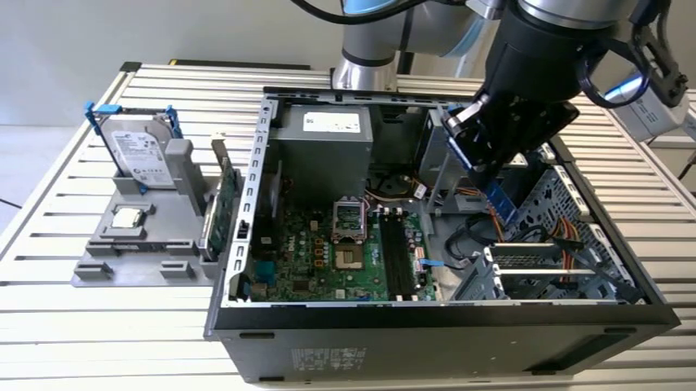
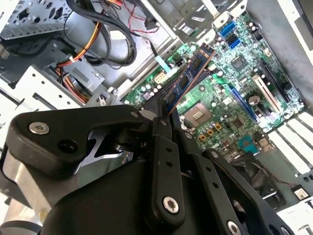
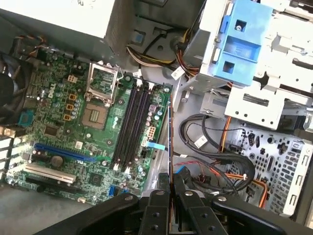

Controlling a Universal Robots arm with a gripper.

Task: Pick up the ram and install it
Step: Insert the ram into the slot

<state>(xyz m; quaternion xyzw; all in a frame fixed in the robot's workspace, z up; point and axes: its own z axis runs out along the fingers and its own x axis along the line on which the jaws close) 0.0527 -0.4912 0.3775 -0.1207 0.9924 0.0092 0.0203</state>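
Ram [image 1: 499,201] status: clamped at one end between the closed fingers of the gripper [image 1: 491,181]. The free end hangs below the gripper, inside the open computer case [image 1: 435,346]. It is not seated in any slot.

1. Slatted table [image 1: 109,326]: lies beneath the gripper and carries all the parts.
2. Computer case: lies on its side with the open face up. The gripper stands over its interior, on the half toward the exterior view's right.
3. Motherboard [image 1: 326,252]: lies on the case floor, below the gripper and offset toward the exterior view's left.
4. Power supply [image 1: 321,151]: a grey box at the far end of the case, apart from the gripper.
5. Grey holder [image 1: 120,265]: stands outside the case, well apart from the gripper toward the exterior view's left. It carries an upright hard drive [image 1: 139,155], and an expansion card [image 1: 223,212] stands on edge along its case side.
6. Memory slots [image 1: 397,252]: dark parallel strips along the motherboard edge nearest the gripper.

In the first wrist view the ram [image 3: 169,142] appears edge-on, emerging from the gripper [image 3: 171,188] just beside the board edge and roughly parallel to the memory slots [image 3: 132,122]. In the second wrist view the ram [image 2: 188,78] extends from the gripper [image 2: 164,115] with its blue face visible above the board.
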